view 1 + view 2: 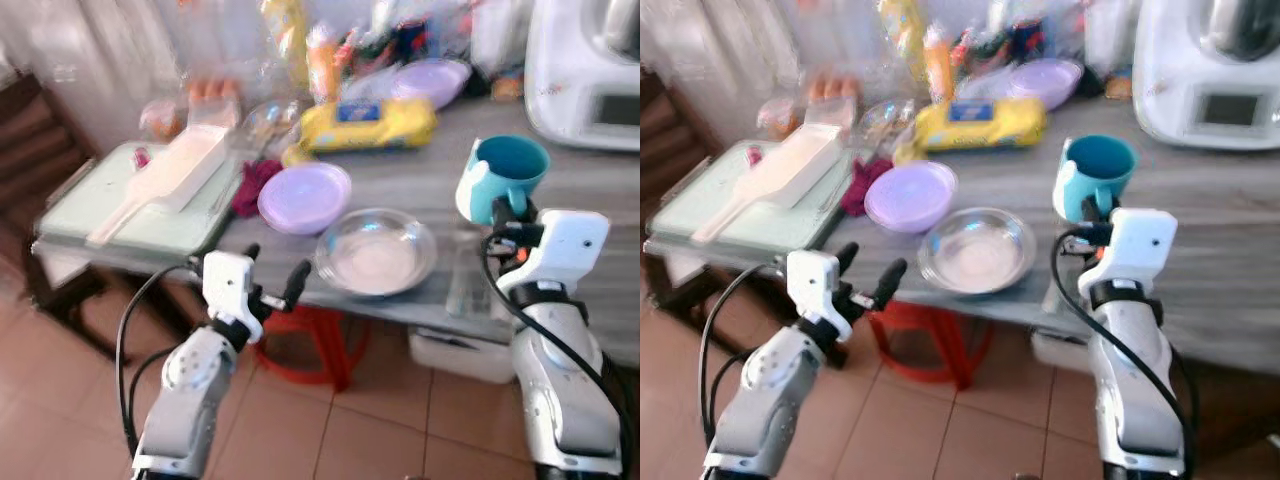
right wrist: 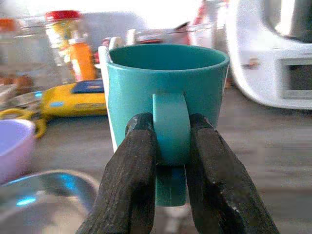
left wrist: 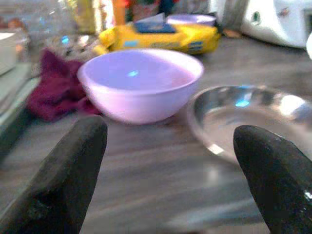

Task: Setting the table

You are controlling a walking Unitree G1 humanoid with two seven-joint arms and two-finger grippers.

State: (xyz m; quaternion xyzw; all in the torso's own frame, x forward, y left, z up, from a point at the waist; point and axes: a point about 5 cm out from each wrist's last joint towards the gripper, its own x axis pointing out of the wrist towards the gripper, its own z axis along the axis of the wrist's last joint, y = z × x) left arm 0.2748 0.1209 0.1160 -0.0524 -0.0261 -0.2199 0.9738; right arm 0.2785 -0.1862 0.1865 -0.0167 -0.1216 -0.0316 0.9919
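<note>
My right gripper [image 2: 168, 146] is shut on the handle of a teal mug [image 1: 505, 175], held upright over the grey table's [image 1: 420, 180] right part. A shallow steel bowl [image 1: 377, 250] sits near the front edge, left of the mug. A lilac bowl [image 1: 304, 196] stands behind and to the left of it. My left gripper [image 1: 272, 268] is open at the table's front edge, pointing at the lilac bowl [image 3: 141, 83] and the steel bowl [image 3: 253, 117], holding nothing.
A pale green tray [image 1: 120, 215] with a white scoop lies at the left end. A dark red cloth [image 1: 252, 185], a yellow packet [image 1: 365, 125], bottles and another lilac bowl [image 1: 430, 80] crowd the back. A white appliance [image 1: 590, 70] stands right. A red stool [image 1: 310, 340] sits below.
</note>
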